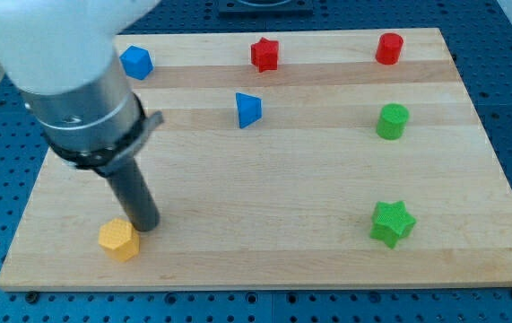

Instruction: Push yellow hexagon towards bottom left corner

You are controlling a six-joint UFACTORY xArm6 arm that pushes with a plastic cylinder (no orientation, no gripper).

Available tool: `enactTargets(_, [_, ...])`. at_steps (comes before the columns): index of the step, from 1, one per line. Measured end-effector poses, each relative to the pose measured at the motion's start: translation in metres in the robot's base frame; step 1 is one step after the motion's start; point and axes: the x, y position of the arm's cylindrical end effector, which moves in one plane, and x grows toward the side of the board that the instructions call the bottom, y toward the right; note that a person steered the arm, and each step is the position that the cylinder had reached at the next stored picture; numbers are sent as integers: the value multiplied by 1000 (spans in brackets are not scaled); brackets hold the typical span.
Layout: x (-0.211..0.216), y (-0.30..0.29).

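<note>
Although the pale wooden table top (264,260) took up most of the view, the risk sat in its bottom left corner. The arm's white and grey body (76,81) leaned in from the top left and narrowed to the straight dark rod (134,193). It carried no claw at all, so nothing could be wide, narrow or holding. The rod's lower end, the tip (146,226), stood just beside the small yellow hexagon block (118,240), on its upper right side and seemingly touching it.

The yellow hexagon block already lay near the bottom left corner, close to the bottom edge and a little in from the left edge. The likeliest failure was therefore overshoot: a push that ran on too long could slide the block off the bottom edge or past the corner. A second risk was a glancing contact. If the tip pressed off the block's centre line, the faceted side could turn and the block could slip sideways along the bottom edge instead of toward the corner.

The other pieces lay well apart and seemed in no danger. These were the green star block (392,222) near the bottom right and the green cylinder block (393,121) by the right edge. Along the top edge sat the red cylinder block (388,48), the red star block (264,54) and the blue angular block (136,62). The blue triangular block (248,109) lay just below them.
</note>
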Motion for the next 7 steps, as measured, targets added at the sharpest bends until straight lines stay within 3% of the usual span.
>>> enactTargets(1, [15, 17])
enactTargets(2, [28, -28])
enactTargets(3, [7, -56])
enactTargets(4, [-9, -33])
enactTargets(5, [-88, -25])
enactTargets(7, [-193, 63])
